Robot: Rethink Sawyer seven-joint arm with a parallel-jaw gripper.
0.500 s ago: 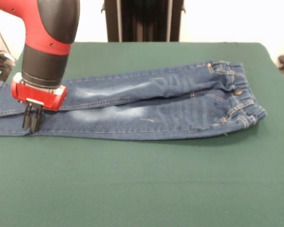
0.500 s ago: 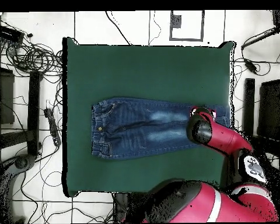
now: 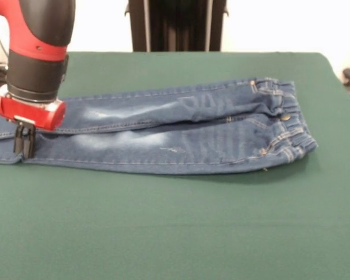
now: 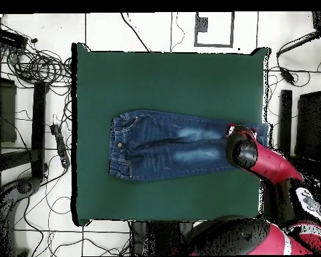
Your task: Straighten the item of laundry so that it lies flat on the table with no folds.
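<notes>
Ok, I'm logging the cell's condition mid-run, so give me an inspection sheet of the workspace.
Surface: green table, bare apart from the jeans.
Job's things: blue jeans lie lengthwise, legs side by side, waistband slightly bunched.
Clutter: nothing seen on the table.
Grippers: gripper shut on the jeans' hem end, at the table's edge.
Cables: tangled cables on the floor beside the table.
Surroundings: white tiled floor, dark stand behind the table.

Front view: camera low, near table (image 3: 175,233) edge, facing across green top; near part of top fills lower frame, arm (image 3: 38,52) enters from top left. Overhead view: camera high, looking straight down; whole table (image 4: 170,73) plus surrounding floor (image 4: 36,221) and cables (image 4: 29,63) visible. Shared region: table top, jeans (image 3: 181,131), arm.
</notes>
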